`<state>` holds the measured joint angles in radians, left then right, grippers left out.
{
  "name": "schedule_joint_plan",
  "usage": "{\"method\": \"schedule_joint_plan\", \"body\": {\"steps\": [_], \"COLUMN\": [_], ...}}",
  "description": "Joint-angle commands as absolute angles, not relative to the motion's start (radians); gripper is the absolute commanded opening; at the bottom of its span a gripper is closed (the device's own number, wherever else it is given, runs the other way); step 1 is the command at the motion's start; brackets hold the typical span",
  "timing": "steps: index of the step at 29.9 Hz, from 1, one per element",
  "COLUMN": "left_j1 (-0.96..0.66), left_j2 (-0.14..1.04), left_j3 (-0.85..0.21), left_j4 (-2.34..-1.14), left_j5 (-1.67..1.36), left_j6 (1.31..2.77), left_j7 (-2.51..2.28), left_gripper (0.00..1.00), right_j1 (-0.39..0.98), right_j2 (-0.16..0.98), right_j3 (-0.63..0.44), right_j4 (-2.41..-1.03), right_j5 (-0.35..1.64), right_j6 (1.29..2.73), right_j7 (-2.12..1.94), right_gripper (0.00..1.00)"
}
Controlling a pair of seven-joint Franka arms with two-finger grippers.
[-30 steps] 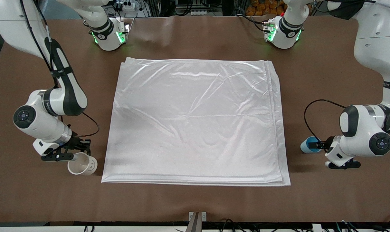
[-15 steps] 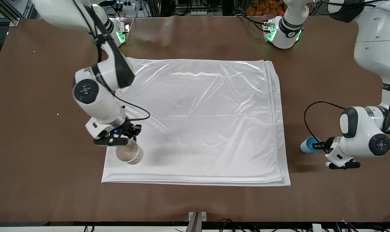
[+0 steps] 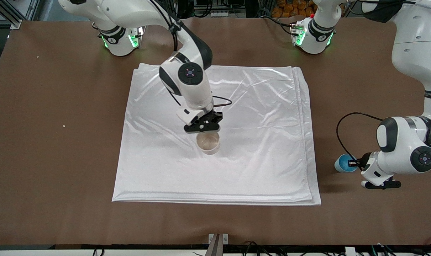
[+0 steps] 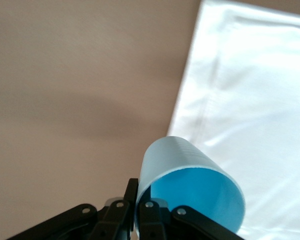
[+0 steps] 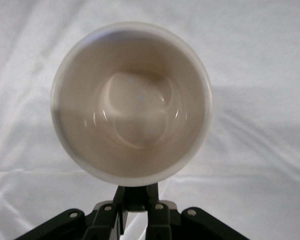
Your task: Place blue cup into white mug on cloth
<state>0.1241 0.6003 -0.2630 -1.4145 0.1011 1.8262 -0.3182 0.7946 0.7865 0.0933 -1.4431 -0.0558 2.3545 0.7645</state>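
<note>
The right gripper (image 3: 203, 125) grasps the white mug (image 3: 208, 143) by its handle, over the middle of the cloth (image 3: 258, 170). Set it down upright and flat. The left gripper (image 3: 357, 164) pinches the blue cup (image 3: 343, 164) just beside the cloth's edge.

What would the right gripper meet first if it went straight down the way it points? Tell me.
The right gripper points down, shut on the mug by its handle, over the middle of the cloth. The mug's base would likely meet the cloth first; whether it touches already is unclear.
</note>
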Motion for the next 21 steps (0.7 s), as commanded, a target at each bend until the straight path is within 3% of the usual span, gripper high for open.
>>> {"method": "schedule_joint_plan", "body": {"steps": [1, 3, 4, 5, 6, 12, 21], "left_j1": [0.089, 0.068, 0.051, 0.034, 0.020, -0.057, -0.161], "left_j2": [0.592, 0.588, 0.586, 0.586, 0.586, 0.586, 0.595], "left_j3": [-0.327, -0.337, -0.339, -0.339, -0.339, -0.337, -0.337], "left_j4": [-1.422, -1.422, -1.422, -1.422, -1.422, -1.420, -1.420], "left_j5": [0.084, 0.086, 0.086, 0.086, 0.086, 0.086, 0.080], "left_j6": [1.798, 1.798, 1.798, 1.796, 1.798, 1.798, 1.798], "left_j7": [-0.474, -0.520, -0.547, -0.573, -0.600, -0.713, -0.890], "left_gripper": [0.00, 0.00, 0.00, 0.00, 0.00, 0.00, 0.00], "right_j1": [0.802, 0.802, 0.802, 0.802, 0.802, 0.801, 0.793], "right_j2": [0.821, 0.822, 0.821, 0.819, 0.819, 0.795, 0.666], "right_j3": [0.089, 0.089, 0.089, 0.089, 0.089, 0.091, 0.101], "right_j4": [-1.399, -1.399, -1.399, -1.399, -1.399, -1.399, -1.397], "right_j5": [-0.089, -0.089, -0.084, -0.086, -0.084, -0.077, -0.071], "right_j6": [2.355, 2.355, 2.352, 2.352, 2.352, 2.330, 2.146], "right_j7": [0.776, 0.776, 0.778, 0.778, 0.776, 0.776, 0.772], "right_gripper": [0.12, 0.31, 0.51, 0.89, 1.00, 1.00, 1.00]}}
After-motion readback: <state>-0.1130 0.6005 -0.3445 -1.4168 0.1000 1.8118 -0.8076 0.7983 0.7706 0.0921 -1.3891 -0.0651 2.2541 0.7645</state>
